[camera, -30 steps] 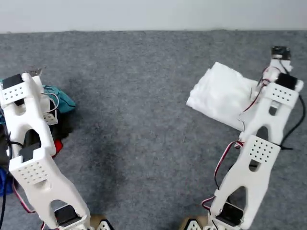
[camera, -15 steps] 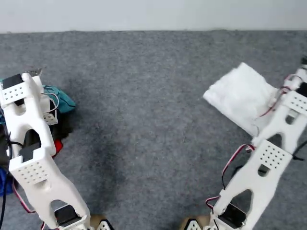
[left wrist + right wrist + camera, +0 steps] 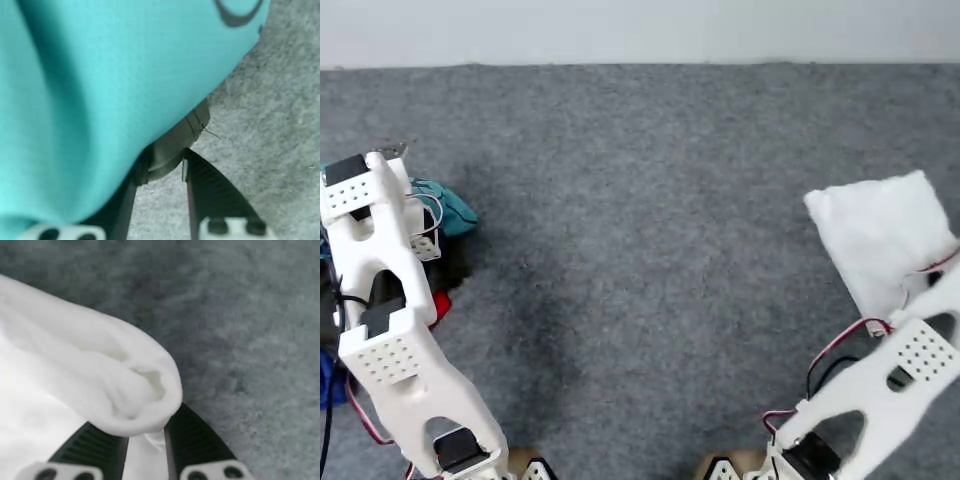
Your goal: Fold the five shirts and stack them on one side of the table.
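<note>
A folded white shirt (image 3: 880, 235) lies on the grey table near the right edge. In the right wrist view my right gripper (image 3: 146, 440) is shut on a rolled fold of this white shirt (image 3: 75, 365), low over the carpet. A crumpled teal shirt (image 3: 453, 212) sits at the far left, partly under the left arm (image 3: 370, 250). In the left wrist view the teal shirt (image 3: 100, 90) hangs close to the camera. My left gripper (image 3: 159, 172) is part open near its grey hem.
A red cloth (image 3: 440, 306) and a blue cloth (image 3: 330, 385) lie by the left arm at the table's left edge. The grey carpeted surface (image 3: 640, 220) stretches between the two arms. A white wall (image 3: 640, 30) borders the far edge.
The right arm has swung to the right and pulled the white shirt with it, from the middle right to the right edge. The left arm has stayed still.
</note>
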You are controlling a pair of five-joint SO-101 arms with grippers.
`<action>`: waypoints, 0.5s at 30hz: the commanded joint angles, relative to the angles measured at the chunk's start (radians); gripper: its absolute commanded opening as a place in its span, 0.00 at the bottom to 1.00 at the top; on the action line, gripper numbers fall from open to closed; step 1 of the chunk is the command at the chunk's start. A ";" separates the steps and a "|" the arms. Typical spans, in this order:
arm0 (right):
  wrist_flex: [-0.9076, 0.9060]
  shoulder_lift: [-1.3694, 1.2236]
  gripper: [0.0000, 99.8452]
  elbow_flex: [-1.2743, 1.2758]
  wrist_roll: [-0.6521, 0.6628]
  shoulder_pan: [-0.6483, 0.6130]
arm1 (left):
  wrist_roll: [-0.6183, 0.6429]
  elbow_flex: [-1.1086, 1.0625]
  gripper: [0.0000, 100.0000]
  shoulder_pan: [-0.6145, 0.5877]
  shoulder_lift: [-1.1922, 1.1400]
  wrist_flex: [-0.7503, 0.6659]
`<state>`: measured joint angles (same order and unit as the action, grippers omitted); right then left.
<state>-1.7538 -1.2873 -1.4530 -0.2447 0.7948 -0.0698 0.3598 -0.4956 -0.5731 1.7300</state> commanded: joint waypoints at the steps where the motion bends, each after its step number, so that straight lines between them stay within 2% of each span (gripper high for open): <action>1: -0.042 0.013 0.01 0.055 -0.026 0.024 | -0.015 0.002 0.13 -0.006 0.043 0.014; 8: -0.041 0.018 0.01 0.153 -0.035 -0.033 | -0.015 0.002 0.13 -0.006 0.043 0.014; 12: -0.041 0.022 0.01 0.152 -0.147 -0.044 | -0.015 0.002 0.13 -0.006 0.043 0.014; 15: -0.041 0.022 0.02 0.152 -0.155 -0.044 | -0.015 0.002 0.13 -0.006 0.043 0.014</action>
<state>-1.7538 -1.2582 -1.3318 -0.3736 0.7871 -0.0698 0.3598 -0.4956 -0.5731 1.7300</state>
